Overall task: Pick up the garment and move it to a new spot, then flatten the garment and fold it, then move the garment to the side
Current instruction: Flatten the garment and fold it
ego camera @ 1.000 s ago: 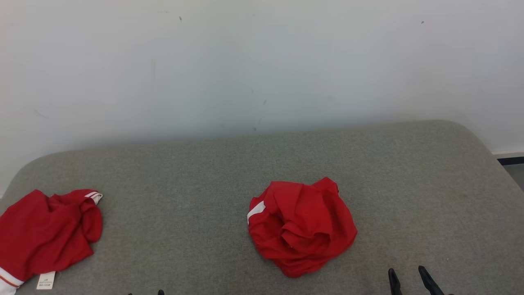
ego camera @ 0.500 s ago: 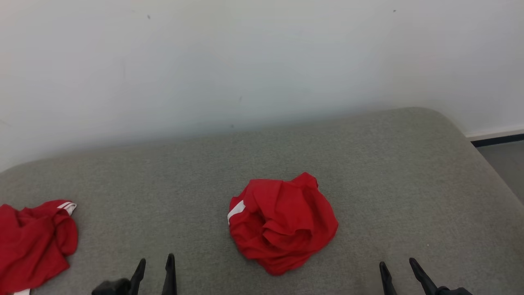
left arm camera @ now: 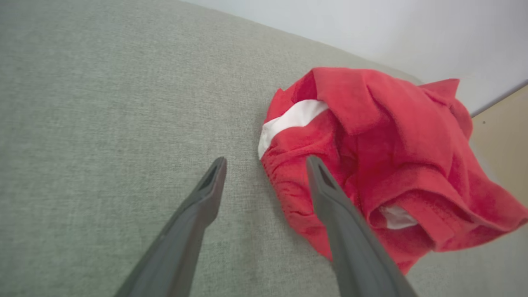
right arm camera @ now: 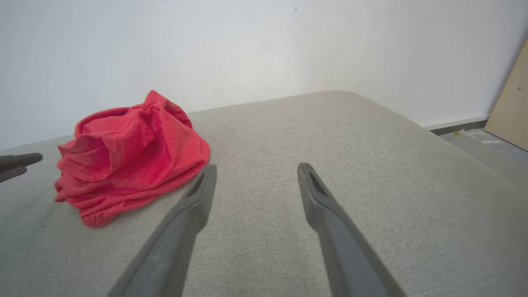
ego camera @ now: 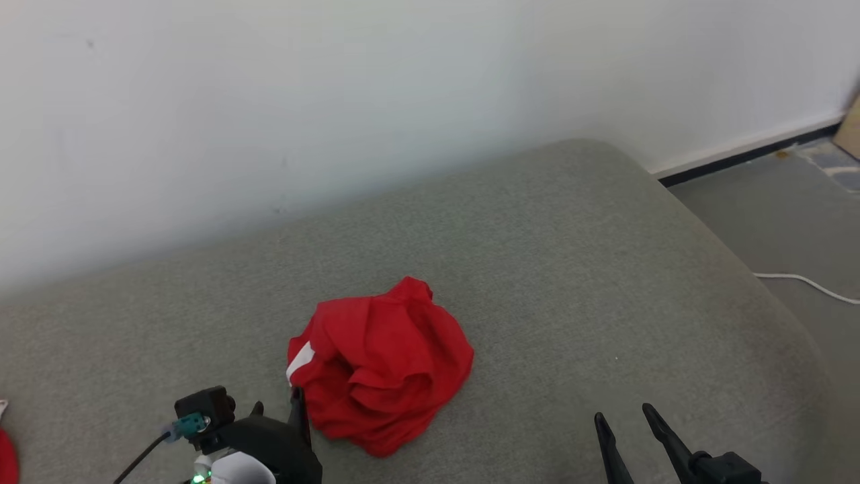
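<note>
A crumpled red garment [ego camera: 383,363] with a white stripe lies in a heap on the grey cushion [ego camera: 571,269]. My left gripper [ego camera: 277,403] is open right at the heap's left edge. In the left wrist view the gripper [left arm camera: 266,163] has one finger over the garment [left arm camera: 392,136] and the other over bare cushion. Nothing is held. My right gripper [ego camera: 623,414] is open over bare cushion, to the right of the heap and apart from it. The right wrist view shows that gripper [right arm camera: 256,168] with the garment [right arm camera: 132,156] off to its left.
A white wall runs behind the cushion. The cushion's rounded right end drops to a grey floor with a white cable [ego camera: 806,286]. A tan board [right arm camera: 511,111] leans at the far right. A sliver of another red garment [ego camera: 5,457] shows at the left edge.
The head camera has swung to the right, so the whole scene has shifted left. My left gripper has come forward to the heap's left edge. The right gripper has stayed open at the lower right.
</note>
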Controlling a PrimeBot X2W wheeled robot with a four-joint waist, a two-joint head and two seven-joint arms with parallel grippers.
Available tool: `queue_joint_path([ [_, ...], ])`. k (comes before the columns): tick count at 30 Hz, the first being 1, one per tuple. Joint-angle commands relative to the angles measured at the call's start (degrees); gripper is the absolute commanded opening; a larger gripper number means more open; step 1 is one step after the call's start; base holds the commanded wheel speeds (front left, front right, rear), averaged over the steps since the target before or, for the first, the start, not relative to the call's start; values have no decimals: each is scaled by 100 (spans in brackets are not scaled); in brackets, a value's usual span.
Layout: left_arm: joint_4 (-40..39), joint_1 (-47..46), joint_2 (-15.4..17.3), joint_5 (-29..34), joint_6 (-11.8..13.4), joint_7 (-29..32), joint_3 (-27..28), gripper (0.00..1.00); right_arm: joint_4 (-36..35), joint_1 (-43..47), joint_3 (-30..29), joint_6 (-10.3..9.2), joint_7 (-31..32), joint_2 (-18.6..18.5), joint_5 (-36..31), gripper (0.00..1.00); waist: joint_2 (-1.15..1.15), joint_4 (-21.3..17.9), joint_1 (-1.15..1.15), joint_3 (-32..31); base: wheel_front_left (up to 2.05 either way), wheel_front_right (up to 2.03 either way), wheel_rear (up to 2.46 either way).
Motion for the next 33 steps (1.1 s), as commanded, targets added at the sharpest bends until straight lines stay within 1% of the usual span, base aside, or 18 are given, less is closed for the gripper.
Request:
queue_joint_path([
  [1,89,-153,6,-37,49,-1,-13,100,13,-51,30,-12,-26,-6,23,100,-1,-454,0,184,0,0,0],
  [6,503,-416,42,63,229,54,-93,100,49,-64,37,-12,-63,-17,36,100,-1,-685,0,301,0,0,0],
  [10,804,-565,124,246,500,111,-187,100,67,-81,54,-12,-90,-6,49,100,-1,-785,0,352,0,0,0],
  [14,987,-643,131,293,579,28,-208,100,90,-88,58,-12,-112,4,68,100,-1,-817,0,373,0,0,0],
  [15,1019,-661,129,297,573,11,-219,54,96,-87,52,-12,-120,7,71,100,-1,-815,0,375,0,0,0],
  [16,1032,-687,126,318,533,-10,-252,0,103,-86,44,-12,-129,12,72,100,-1,-808,0,376,0,0,0],
  [18,1048,-748,144,356,512,-127,-278,0,123,-87,29,-12,-137,25,70,100,-1,-780,0,371,0,0,0],
  [23,920,-987,199,485,674,-753,-257,0,163,-108,23,-12,-166,59,50,100,-1,-685,0,340,0,0,0],
  [25,797,-1223,245,664,604,-1069,-373,0,190,-130,45,-12,-179,70,48,100,-1,-642,0,323,0,0,0],
  [27,701,-1406,250,812,560,-1219,-490,0,207,-143,55,-12,-180,85,44,100,-1,-624,0,313,0,0,0],
  [33,386,-2011,118,1138,431,-1348,-953,0,249,-179,94,-12,-186,104,38,100,-1,-641,0,286,0,0,0],
])
